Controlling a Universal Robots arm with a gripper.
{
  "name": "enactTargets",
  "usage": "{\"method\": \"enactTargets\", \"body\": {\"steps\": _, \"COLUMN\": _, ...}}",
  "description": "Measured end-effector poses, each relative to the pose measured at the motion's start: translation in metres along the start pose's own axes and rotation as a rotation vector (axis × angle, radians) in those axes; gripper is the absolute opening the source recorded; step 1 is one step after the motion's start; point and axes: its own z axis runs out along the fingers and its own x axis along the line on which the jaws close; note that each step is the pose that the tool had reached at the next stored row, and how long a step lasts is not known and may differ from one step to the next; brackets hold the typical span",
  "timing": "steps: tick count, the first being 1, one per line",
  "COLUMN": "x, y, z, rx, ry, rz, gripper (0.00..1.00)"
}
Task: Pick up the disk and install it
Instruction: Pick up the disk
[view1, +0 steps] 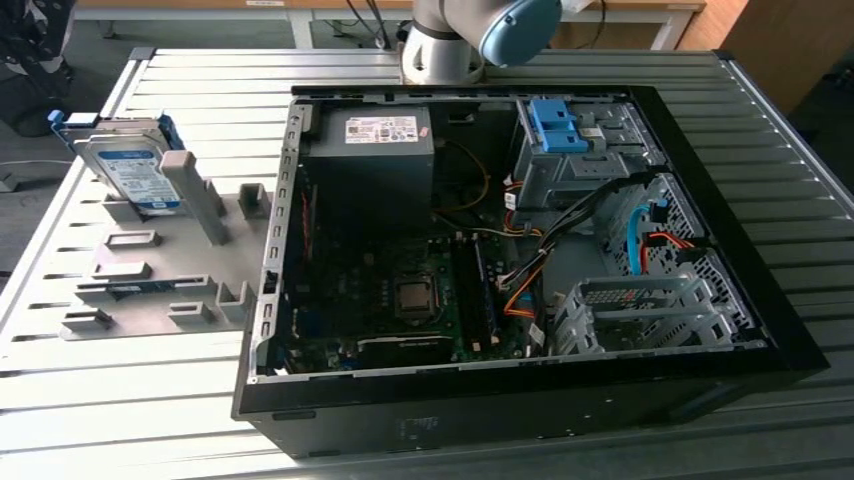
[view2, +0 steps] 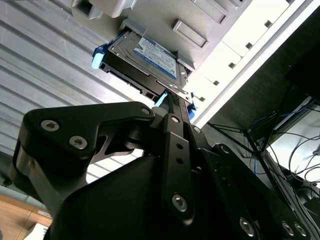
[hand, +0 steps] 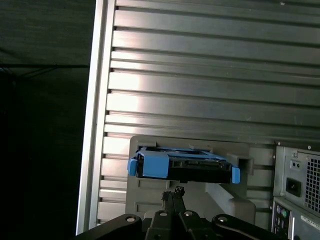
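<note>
In exterior view, disk (view1: 128, 172) showing label, first wrist view, its blue-railed edge.

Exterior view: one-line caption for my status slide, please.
Disk stands on edge in the grey fixture on the slatted table, beside the open computer case, not yet installed.

Disk (hand: 182, 167) upright in grey holder (hand: 140, 192); end effector (hand: 172, 192) near.
</note>
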Motion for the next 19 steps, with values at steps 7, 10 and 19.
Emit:
{"method": "enactTargets", "body": {"steps": 7, "x": 0.0000, "y": 0.0000, "z": 0.0000, "rx": -0.0002, "ry": 0.0002, "rz": -0.006, "gripper": 0.11}}
{"method": "enactTargets", "body": {"steps": 10, "x": 0.0000, "y": 0.0000, "z": 0.0000, "rx": -0.0002, "ry": 0.0003, "rz": -0.009, "gripper": 0.11}}
{"method": "enactTargets", "body": {"steps": 19, "x": 0.0000, "y": 0.0000, "z": 0.0000, "rx": -0.0009, "ry": 0.0015, "rz": -0.035, "gripper": 0.11}}
